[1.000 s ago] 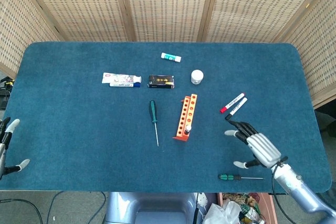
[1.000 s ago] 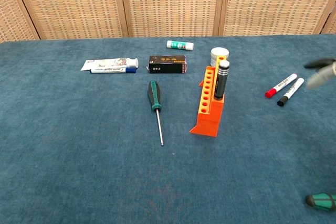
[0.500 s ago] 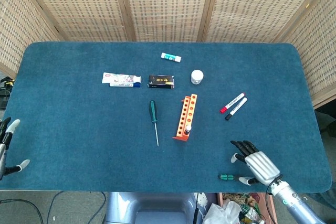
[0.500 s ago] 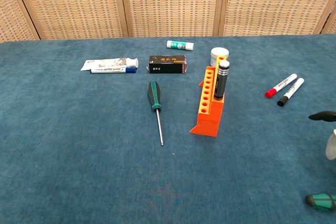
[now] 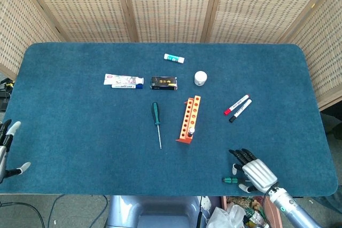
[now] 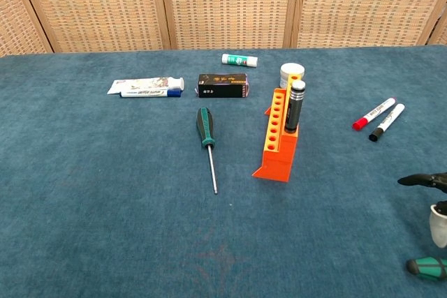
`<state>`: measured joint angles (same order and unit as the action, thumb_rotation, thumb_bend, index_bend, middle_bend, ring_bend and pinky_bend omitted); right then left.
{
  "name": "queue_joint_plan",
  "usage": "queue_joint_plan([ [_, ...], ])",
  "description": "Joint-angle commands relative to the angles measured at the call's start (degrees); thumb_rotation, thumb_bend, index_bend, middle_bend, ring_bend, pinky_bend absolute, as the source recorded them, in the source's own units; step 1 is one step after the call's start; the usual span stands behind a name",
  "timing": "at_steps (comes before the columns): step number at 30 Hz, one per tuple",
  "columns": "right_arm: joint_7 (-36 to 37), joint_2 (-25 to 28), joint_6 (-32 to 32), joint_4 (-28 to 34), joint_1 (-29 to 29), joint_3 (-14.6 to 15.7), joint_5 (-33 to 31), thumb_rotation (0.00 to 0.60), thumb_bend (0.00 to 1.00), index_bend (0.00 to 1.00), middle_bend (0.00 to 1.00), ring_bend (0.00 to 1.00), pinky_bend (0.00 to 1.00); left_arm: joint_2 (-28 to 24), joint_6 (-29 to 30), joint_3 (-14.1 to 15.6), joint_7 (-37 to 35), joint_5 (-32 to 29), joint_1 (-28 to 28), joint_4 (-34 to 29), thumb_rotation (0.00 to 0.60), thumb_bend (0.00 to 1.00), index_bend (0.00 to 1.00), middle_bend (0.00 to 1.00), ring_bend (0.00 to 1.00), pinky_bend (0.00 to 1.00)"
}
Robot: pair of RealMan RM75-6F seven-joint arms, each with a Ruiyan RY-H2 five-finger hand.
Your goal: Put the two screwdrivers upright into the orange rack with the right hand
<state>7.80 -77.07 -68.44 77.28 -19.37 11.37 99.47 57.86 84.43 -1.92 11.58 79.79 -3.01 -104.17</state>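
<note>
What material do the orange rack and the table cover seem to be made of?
The orange rack looks like matte moulded or printed plastic: uniform colour, crisp round holes. The table cover seems to be blue felt or short-pile fabric, with a fuzzy surface without shine.

A blue surface (image 5: pixel 75 121) fills most of the frame, with wicker screens (image 5: pixel 171 4) behind it. Near the top centre lies a small white tube (image 5: pixel 173 58). Left of centre sits a toothpaste tube (image 5: pixel 123 81), with a black box (image 5: pixel 164 83) just right of it and a white jar (image 5: pixel 200 78) further right. Right of centre, a red marker (image 5: pixel 236 104) and a black marker (image 5: pixel 240 110) lie side by side.
</note>
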Motion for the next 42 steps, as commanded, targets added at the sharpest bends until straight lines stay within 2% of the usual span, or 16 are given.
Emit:
queue_joint_plan([
  [1, -0.7, -0.7, -0.1, -0.9, 0.2, 0.2, 0.4, 0.6, 0.25, 0.44, 0.0, 0.0, 0.0, 0.0, 0.0, 0.0, 0.1, 0.1, 0.0, 0.0, 0.6, 0.0, 0.0, 0.0, 0.0, 0.0],
  [30, -3.5, -2.5, 4.3, -1.4, -0.2, -0.7, -2.4, 0.6, 0.29, 0.47, 0.0, 0.0, 0.0, 0.2, -0.2, -0.1, 0.4, -0.2, 0.0, 0.0, 0.6, 0.0, 0.0, 0.0, 0.0, 0.0],
  [42, -0.7, -3.5, 1.4, -2.2, 0.1, -0.8, -0.6, 0.6, 0.35, 0.61, 0.0, 0.0, 0.0, 0.2, -0.1, -0.1, 0.3, -0.1, 0.0, 0.0, 0.6, 0.0, 0.0, 0.0, 0.0, 0.0],
])
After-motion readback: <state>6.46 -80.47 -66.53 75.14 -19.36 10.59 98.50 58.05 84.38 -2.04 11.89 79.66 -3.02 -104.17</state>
